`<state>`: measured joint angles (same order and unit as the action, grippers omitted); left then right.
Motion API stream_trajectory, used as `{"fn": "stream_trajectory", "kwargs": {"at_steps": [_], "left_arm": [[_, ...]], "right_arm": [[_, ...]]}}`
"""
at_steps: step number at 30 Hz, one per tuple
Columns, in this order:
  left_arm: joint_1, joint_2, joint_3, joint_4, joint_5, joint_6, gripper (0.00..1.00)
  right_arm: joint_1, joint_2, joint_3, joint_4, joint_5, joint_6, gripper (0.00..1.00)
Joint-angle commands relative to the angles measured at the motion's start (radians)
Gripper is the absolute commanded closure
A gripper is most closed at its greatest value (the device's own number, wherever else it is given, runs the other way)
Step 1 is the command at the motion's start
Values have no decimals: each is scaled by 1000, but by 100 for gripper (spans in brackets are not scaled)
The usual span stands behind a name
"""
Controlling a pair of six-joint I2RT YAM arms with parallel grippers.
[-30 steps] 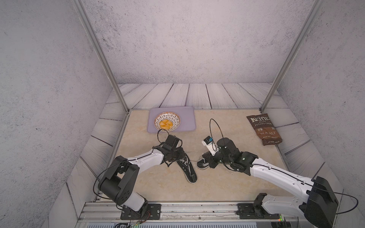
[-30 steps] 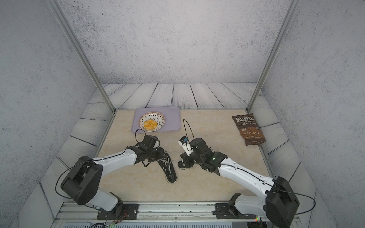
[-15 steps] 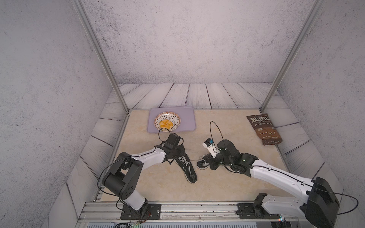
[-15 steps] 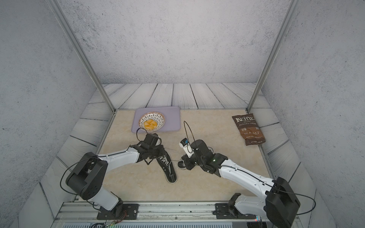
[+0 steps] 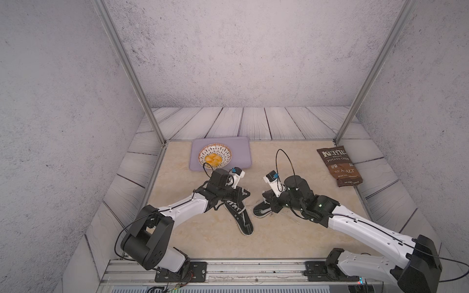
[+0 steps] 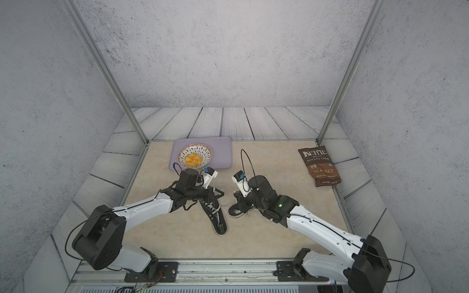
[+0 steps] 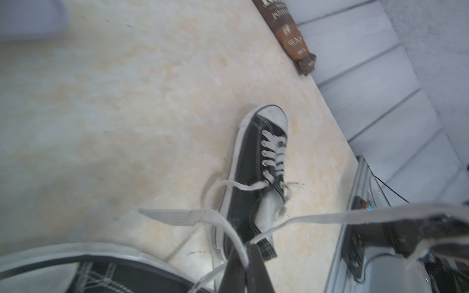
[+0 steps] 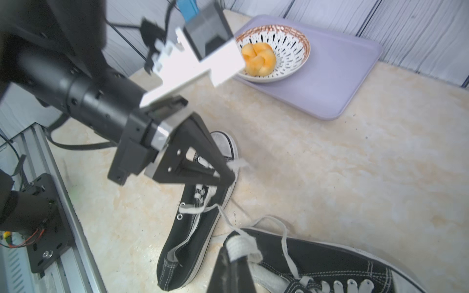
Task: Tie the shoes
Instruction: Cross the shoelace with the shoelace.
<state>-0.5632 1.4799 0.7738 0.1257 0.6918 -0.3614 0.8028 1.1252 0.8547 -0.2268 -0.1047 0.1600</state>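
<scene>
Two black shoes with white laces lie mid-table. One shoe [image 5: 242, 220] has its heel toward the front rail. The other shoe [image 5: 261, 211] sits partly under my right arm and shows whole in the left wrist view [image 7: 253, 162]. My left gripper [image 5: 247, 195] hovers over the first shoe's laced part. It is shut on a white lace whose frayed end [image 8: 239, 164] sticks out past the tips. My right gripper [image 8: 237, 256] is shut on a folded white lace [image 8: 241, 247]. That lace runs back to the first shoe's eyelets [image 8: 181, 215].
A lilac tray [image 5: 238, 152] at the back holds a patterned bowl [image 5: 215, 156] of orange food. A brown chips bag [image 5: 338, 166] lies at the back right. The metal rail [image 5: 253, 266] runs along the front, with frame posts and grey walls on both sides.
My left gripper's jaws have closed on the lace and the arm has shifted slightly right. The right gripper has stayed shut, almost in place.
</scene>
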Motion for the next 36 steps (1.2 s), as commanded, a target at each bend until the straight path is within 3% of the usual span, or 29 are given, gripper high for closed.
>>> {"fn": "stream_trajectory", "kwargs": {"at_steps": [1, 12, 15, 19, 30, 36], "left_arm": [[0, 22, -1, 55, 203, 79, 91], [-1, 80, 17, 147, 227, 124, 78], [0, 91, 17, 161, 239, 119, 81], [7, 57, -13, 167, 155, 119, 88], [25, -20, -57, 177, 189, 114, 87], [25, 1, -51, 188, 265, 116, 82]], "right_arm": [[-4, -30, 58, 12, 34, -26, 100], [-4, -10, 155, -16, 39, -35, 100], [-4, 2, 165, -24, 60, -39, 100], [-4, -1, 161, -43, 104, -40, 100], [-5, -10, 147, -74, 169, -30, 100], [-6, 8, 165, -71, 175, -31, 100]]}}
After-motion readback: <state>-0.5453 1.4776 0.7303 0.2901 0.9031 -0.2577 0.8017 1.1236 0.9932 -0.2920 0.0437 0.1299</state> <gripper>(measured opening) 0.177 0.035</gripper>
